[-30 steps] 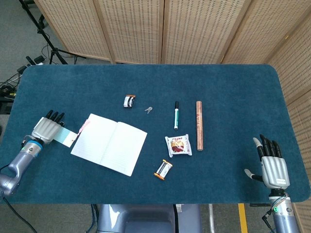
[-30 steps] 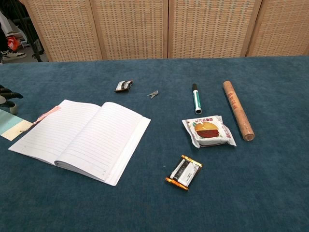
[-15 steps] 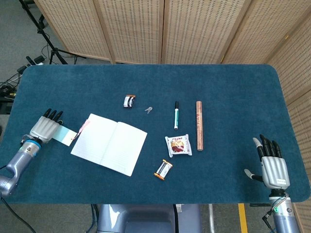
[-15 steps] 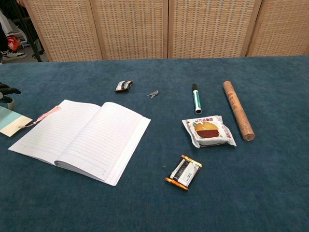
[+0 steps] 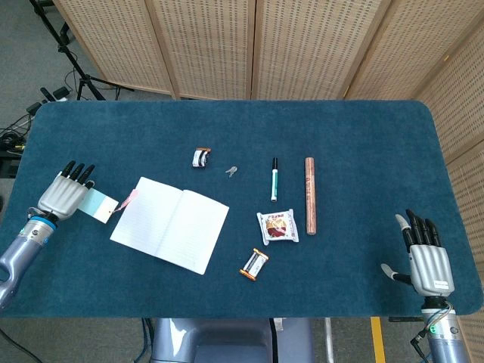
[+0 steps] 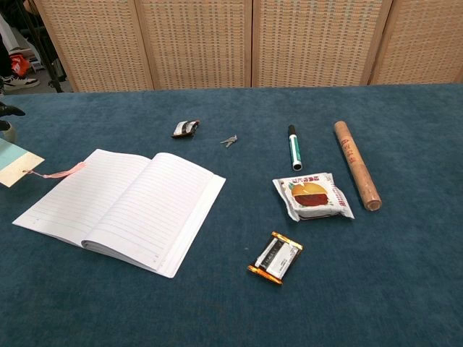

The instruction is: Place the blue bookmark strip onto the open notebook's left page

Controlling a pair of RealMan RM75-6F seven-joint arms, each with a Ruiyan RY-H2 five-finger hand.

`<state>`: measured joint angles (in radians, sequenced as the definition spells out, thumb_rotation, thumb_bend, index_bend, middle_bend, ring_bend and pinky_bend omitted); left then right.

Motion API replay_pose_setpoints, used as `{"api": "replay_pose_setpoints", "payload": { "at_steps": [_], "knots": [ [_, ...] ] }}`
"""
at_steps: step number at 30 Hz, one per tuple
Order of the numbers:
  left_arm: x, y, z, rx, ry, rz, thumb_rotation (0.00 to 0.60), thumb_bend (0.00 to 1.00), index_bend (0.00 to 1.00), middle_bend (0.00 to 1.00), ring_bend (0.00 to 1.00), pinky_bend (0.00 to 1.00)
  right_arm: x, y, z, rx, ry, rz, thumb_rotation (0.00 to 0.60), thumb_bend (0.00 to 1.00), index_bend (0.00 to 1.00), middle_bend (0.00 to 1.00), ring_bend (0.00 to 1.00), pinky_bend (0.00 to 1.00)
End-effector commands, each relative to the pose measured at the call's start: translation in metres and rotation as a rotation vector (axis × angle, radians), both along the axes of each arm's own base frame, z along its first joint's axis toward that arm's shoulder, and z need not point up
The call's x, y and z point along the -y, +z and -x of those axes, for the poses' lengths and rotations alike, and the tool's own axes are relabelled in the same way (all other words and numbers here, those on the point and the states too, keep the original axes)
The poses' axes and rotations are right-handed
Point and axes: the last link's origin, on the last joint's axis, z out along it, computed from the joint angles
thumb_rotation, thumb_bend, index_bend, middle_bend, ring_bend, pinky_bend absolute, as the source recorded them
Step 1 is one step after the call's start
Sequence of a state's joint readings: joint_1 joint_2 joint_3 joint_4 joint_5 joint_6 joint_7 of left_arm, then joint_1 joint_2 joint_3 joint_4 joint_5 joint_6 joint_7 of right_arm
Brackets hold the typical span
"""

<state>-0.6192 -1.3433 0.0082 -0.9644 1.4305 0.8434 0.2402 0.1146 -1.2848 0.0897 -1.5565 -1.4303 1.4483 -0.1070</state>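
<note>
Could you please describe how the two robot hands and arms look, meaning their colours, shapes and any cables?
Both hands, the left hand and the right hand, have a silver-grey ribbed metal back and black fingers. Each sits on a rounded grey forearm, the left one with a blue ring at the wrist. A thin black cable runs beside each wrist. The right wrist shows a small green light. I cannot read any markings.

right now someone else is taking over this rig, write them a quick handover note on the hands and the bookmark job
Left hand: holds the blue bookmark strip at the table's left edge, beside the notebook and not over it.
Right hand: open, holds nothing, at the near right corner.
Open notebook: lies flat, both pages bare. The bookmark's pink tassel trails toward the left page's far corner.
Done: bookmark picked up.
Left: carry it right over the left page, lay it down, release.
</note>
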Motion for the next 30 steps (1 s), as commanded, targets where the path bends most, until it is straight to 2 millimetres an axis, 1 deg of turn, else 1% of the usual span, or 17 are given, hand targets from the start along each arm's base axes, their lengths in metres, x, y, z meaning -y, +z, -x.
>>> {"api": "replay_pose_setpoints", "payload": {
  "at_steps": [1,13,23,30],
  "knots": [
    [0.007,0.009,-0.006,0.023,0.019,-0.021,0.6,0.27,0.32,0.0,0.0,0.0,-0.002,0.002,-0.001,0.009,0.008,0.004,0.6,0.16,0.0,0.0,0.0,0.0],
    [0.021,0.012,-0.026,0.067,0.082,-0.026,0.6,0.27,0.32,0.0,0.0,0.0,-0.008,0.012,-0.005,0.049,0.045,0.02,0.6,0.16,0.0,0.0,0.0,0.0],
    [0.025,0.01,-0.043,0.121,0.161,-0.036,0.6,0.28,0.32,0.0,0.0,0.0,-0.012,0.015,-0.007,0.074,0.064,0.013,0.6,0.16,0.0,0.0,0.0,0.0],
    [0.025,0.008,-0.055,0.186,0.256,-0.048,0.6,0.29,0.32,0.0,0.0,0.0,-0.013,0.021,-0.006,0.094,0.073,0.026,0.6,0.16,0.0,0.0,0.0,0.0]
  ]
}}
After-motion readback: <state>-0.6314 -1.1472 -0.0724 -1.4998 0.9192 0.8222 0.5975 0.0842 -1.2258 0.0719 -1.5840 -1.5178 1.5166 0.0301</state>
